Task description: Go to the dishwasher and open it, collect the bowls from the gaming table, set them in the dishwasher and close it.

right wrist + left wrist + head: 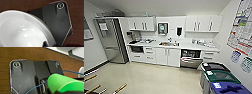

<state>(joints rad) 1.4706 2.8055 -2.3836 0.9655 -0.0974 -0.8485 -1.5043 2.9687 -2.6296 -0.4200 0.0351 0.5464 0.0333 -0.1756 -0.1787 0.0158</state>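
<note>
The dishwasher (191, 59) stands under the white counter, right of the middle, with its steel door folded down and its dark racked inside showing. A white bowl (22, 31) looms large in the right wrist view, over a brown wooden surface (15, 5). A dark finger (45, 44) of my right gripper overlaps the bowl's rim, so the gripper looks shut on the bowl. In the left wrist view a bright green rounded part (63, 83) and a thin blue cable (37, 86) lie over my dark plate, above brown wood (25, 53). Rods with wooden handles (120, 88) of the gaming table reach in at the lower left.
Three bins with black (214, 67), green (220, 76) and blue (230, 88) lids line the right wall. A steel fridge (111, 40) stands at the left. White cabinets (166, 56) flank the dishwasher. Pale floor (154, 77) stretches between me and the counter. A white rounded thing (81, 72) shows at an edge.
</note>
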